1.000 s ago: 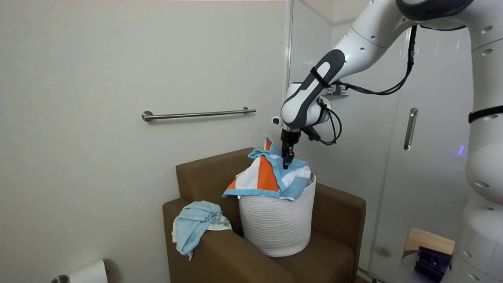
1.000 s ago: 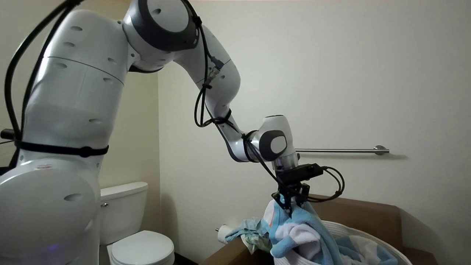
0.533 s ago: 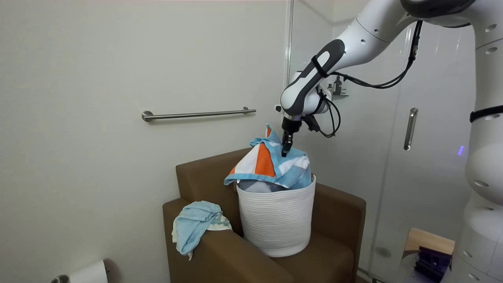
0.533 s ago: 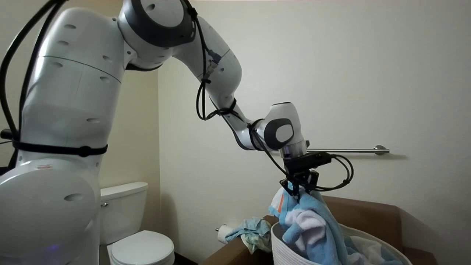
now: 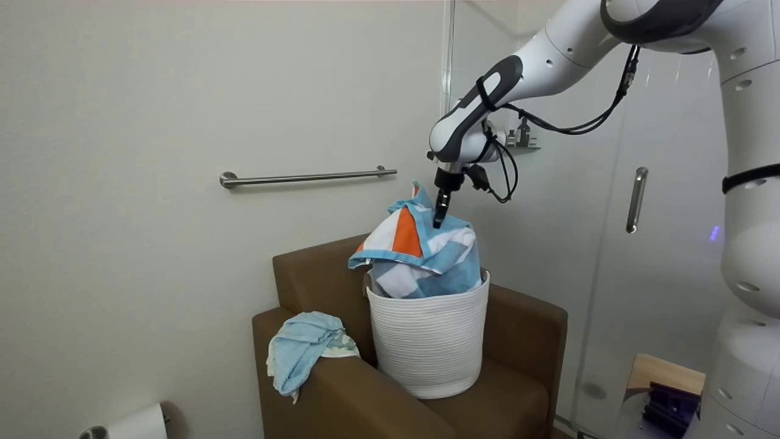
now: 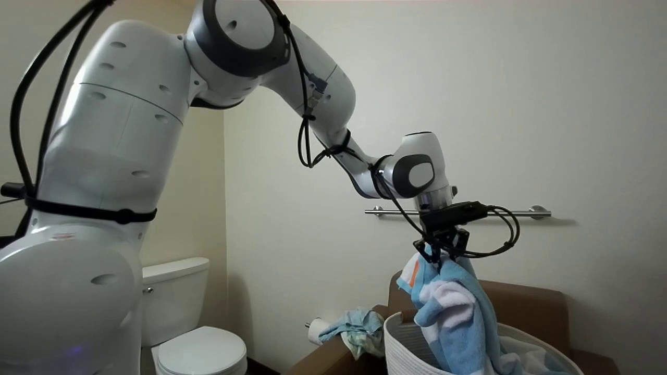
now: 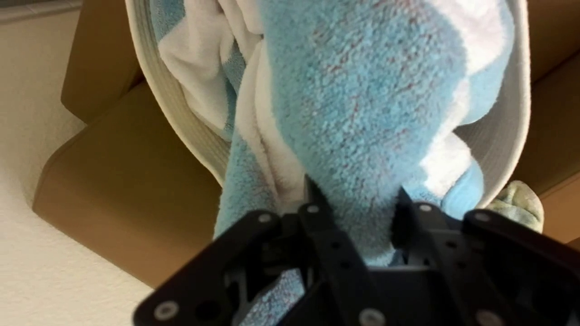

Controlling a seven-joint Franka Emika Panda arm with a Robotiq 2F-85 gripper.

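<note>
1. The gripper is clamped on the striped towel; in the wrist view a thick blue fold is pinched between its jaws.
2. Blue and white with orange stripes, the towel hangs from the gripper above the basket, its lower part dropping inside the rim.
3. In an exterior view, a blue hem juts out above the rim, and one towel corner sticks up just beside the gripper.
4. More blue and white cloth lies in the basket; whether it belongs to the same towel I cannot tell.
5. The basket is white, ribbed and upright, on the seat of a brown armchair.
6. A pale blue cloth lies crumpled over the armchair's arm, near the basket.
7. In both exterior views, a metal towel bar is fixed to the wall.
8. In an exterior view, a white toilet with its lid down stands partly behind the robot arm.
9. A metal handle is mounted upright on a glass door.
</note>
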